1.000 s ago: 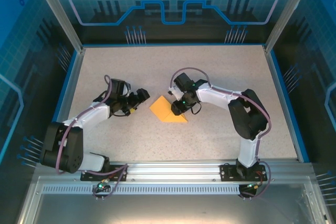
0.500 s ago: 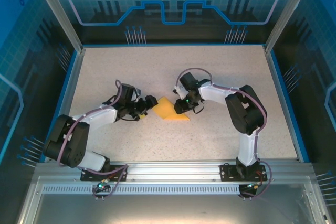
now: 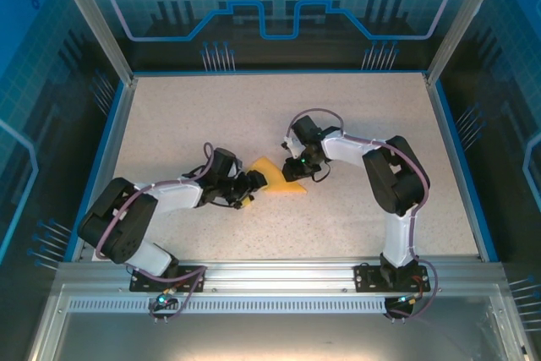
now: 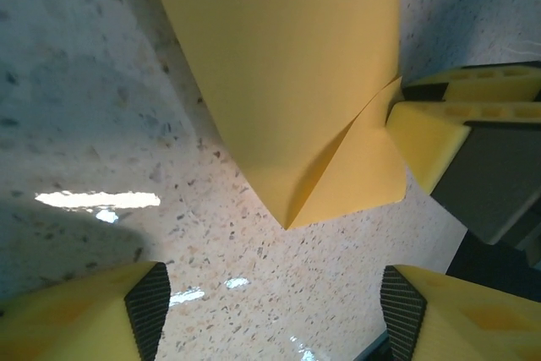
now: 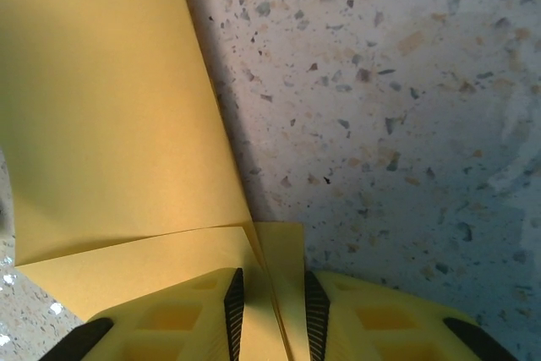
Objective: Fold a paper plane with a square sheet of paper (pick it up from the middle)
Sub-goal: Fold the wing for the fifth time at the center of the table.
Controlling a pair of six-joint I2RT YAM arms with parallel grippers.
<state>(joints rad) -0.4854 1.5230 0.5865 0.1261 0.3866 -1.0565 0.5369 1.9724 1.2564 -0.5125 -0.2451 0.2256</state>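
Low over table (image 3: 355, 116), right gripper (image 5: 273, 295) pinches paper (image 4: 287, 65) edge; left gripper (image 4: 272, 306) spread wide, facing corner.

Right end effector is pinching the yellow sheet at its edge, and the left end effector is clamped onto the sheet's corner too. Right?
Not quite. The left end effector is open: in the left wrist view its fingers stand apart, short of the corner of the yellow sheet, not gripping it. The right end effector does pinch the sheet's edge.
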